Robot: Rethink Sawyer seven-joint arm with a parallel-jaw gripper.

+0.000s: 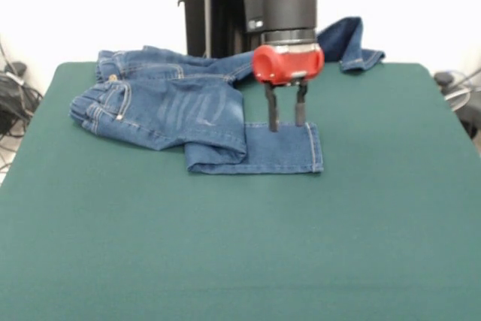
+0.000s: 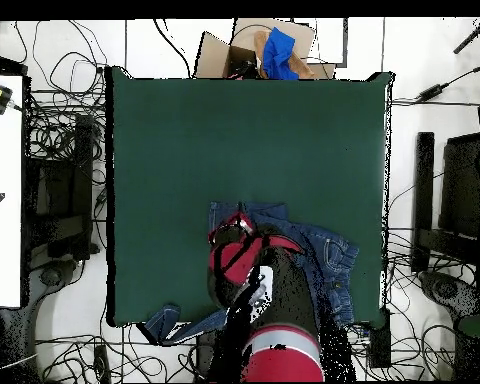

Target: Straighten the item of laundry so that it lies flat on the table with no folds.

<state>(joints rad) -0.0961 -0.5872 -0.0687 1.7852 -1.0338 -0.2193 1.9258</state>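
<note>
Hand (image 1: 285, 118) hangs at a slant over the jeans (image 1: 173, 110), its two dark fingers (image 1: 271, 110) a little apart with a gap between them, tips right at the folded leg end near the hem; whether they touch the cloth cannot be told, nothing clamped. Jeans lie on the far half of the green bench (image 1: 240, 246) in the front view, bunched and folded: waistband end to the picture's left, one leg doubled over toward the middle with its hem just under the hand, other leg running back behind the arm and hanging off the far edge at the picture's right. In the overhead view the jeans (image 2: 329, 255) sit near the bottom edge of the bench (image 2: 244, 140), mostly hidden by the red arm, one leg end poking past the bottom-left edge. No brand, label or writing readable. Denim is mid blue with faded whitish streaks on the thigh, light orange-tan stitching along seams and hem, gathered waistband, several folds, not flat. Cables and a cardboard box (image 2: 229, 50) with blue cloth lie off the bench.
</note>
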